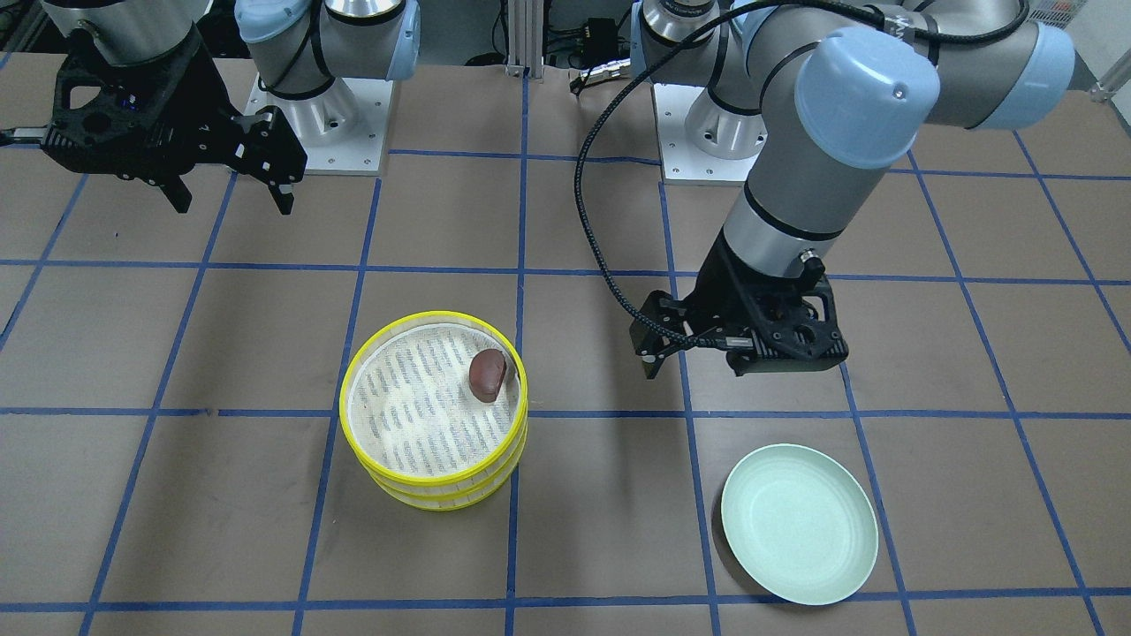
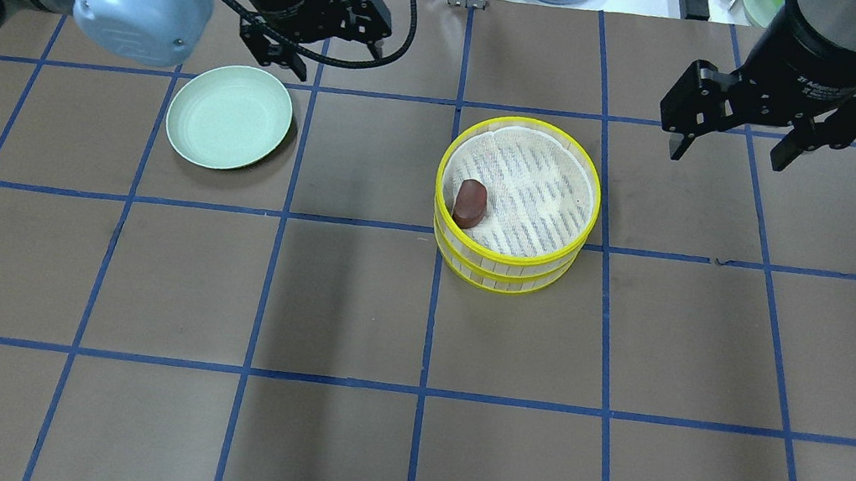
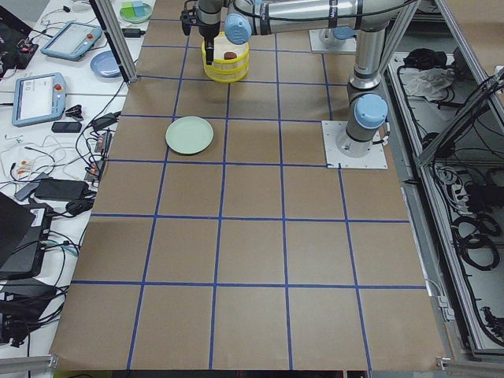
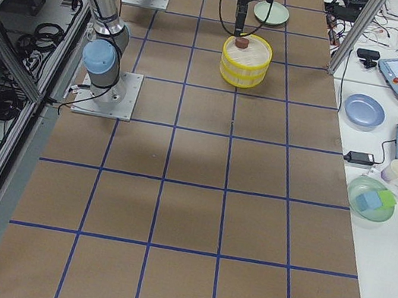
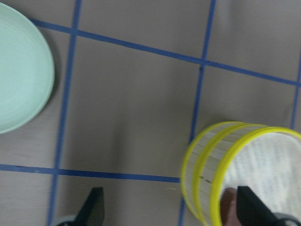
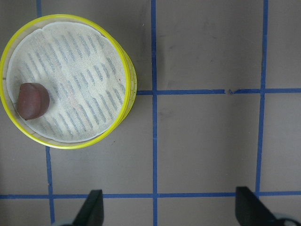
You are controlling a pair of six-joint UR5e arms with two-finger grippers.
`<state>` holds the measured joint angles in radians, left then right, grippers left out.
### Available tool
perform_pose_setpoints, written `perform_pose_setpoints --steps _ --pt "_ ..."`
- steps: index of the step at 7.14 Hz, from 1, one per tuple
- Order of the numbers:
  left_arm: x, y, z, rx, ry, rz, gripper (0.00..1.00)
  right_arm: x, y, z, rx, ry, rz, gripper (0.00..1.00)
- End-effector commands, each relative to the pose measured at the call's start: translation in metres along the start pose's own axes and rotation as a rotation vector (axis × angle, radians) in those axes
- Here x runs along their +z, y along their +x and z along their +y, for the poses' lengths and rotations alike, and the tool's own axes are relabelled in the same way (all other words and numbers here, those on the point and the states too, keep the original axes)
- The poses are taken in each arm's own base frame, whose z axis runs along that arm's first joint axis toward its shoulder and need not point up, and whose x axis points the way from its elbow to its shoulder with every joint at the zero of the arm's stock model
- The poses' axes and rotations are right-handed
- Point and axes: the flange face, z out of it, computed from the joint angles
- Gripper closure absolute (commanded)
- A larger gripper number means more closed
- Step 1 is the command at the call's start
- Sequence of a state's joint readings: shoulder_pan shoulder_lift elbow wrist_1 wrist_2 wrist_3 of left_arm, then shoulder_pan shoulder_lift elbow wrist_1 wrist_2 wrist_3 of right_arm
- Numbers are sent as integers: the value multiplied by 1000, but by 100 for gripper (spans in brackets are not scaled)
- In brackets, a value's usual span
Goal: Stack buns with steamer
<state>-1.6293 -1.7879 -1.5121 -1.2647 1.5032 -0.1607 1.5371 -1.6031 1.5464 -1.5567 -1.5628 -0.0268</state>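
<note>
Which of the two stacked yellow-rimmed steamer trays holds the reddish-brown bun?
The upper yellow-rimmed tray: the reddish-brown bun lies on its striped cloth floor, near the rim. The lower tray sits covered beneath it, inside hidden.

Overhead and front cameras face each other across the table (image 2: 350, 305); both close, downward wrist cameras share the steamer (image 6: 80, 70)

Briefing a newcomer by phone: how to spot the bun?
Find the yellow-rimmed round steamer stack on the brown gridded table. Against its top rim lies the small reddish-brown half-moon bun, the only dark thing inside.
</note>
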Motion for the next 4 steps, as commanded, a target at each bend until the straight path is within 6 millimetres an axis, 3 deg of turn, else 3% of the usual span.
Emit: perform_pose_setpoints --steps 1,4 --pt "-27 -25 12 19 -14 -88 0 -2 0 -2 -1 23 2 0" --pt "-84 -59 36 -40 -13 -71 0 -1 1 -2 -2 20 7 0"
